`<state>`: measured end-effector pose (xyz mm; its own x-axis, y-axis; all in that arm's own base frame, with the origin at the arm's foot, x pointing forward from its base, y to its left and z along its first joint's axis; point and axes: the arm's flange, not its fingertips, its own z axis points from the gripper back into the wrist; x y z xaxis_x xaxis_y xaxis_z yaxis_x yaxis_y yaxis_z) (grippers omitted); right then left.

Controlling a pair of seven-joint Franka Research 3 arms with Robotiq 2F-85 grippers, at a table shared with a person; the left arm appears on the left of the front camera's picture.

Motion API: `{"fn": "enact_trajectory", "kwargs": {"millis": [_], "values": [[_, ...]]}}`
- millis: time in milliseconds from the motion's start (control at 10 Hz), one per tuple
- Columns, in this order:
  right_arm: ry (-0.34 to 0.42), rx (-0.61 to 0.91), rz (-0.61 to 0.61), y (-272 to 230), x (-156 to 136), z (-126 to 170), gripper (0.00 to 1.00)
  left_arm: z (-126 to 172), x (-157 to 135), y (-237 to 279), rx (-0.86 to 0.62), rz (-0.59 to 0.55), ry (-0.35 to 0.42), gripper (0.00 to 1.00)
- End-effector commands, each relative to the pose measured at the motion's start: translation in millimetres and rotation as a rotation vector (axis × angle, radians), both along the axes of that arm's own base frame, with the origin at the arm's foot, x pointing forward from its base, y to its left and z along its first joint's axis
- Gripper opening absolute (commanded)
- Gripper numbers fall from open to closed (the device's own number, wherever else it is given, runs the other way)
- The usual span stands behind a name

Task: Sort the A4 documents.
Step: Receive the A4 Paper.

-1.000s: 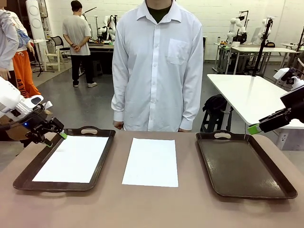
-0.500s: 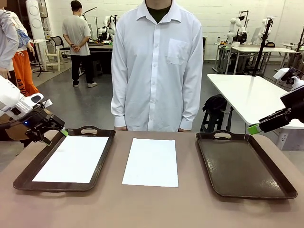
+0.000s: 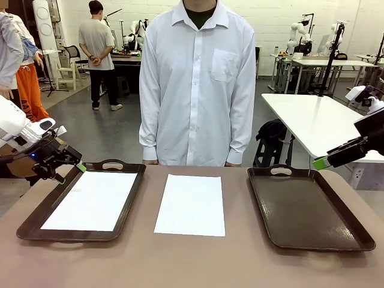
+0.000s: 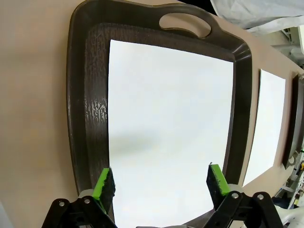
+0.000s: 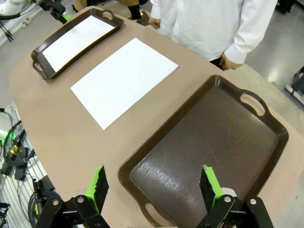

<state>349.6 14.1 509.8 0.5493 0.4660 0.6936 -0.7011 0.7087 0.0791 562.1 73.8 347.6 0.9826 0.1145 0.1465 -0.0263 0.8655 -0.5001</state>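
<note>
One white A4 document (image 3: 191, 204) lies flat on the table's middle, also seen as the loose sheet (image 5: 124, 79) and at the edge (image 4: 265, 123). Another A4 sheet (image 3: 91, 200) lies inside the left dark brown tray (image 3: 36, 222); the left wrist view looks down on this sheet (image 4: 166, 128) in its tray (image 4: 80, 109). My left gripper (image 3: 67, 171) hovers open at that tray's far left corner, its fingers (image 4: 104, 184) wide apart and empty (image 4: 161, 183). My right gripper (image 3: 321, 162) hangs open above the right tray's far right edge, empty (image 5: 154, 185).
The right dark brown tray (image 3: 354, 237) holds nothing; the right wrist view sees it (image 5: 142, 164) from above. A person in a white shirt (image 3: 198, 84) stands at the table's far side, hands low behind the edge. Bare table runs along the near edge.
My left gripper has stayed at the left tray's far corner. Nothing has moved.
</note>
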Motion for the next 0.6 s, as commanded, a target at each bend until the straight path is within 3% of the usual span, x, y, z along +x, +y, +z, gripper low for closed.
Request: {"fn": "enact_trajectory", "kwargs": {"millis": [0, 300, 500], "values": [[0.003, 0.015, 0.014, -1, 2, -3, 1.00, 0, 0, 2, 0.007, -0.009, -0.004, 1.00], [0.003, 0.015, 0.014, -1, 2, -3, 1.00, 0, 0, 0, 0.000, 0.000, 0.000, 1.00], [0.003, 0.015, 0.014, -1, 2, -3, 1.00, 29, -9, -35, 0.111, -0.094, -0.212, 1.00]]}}
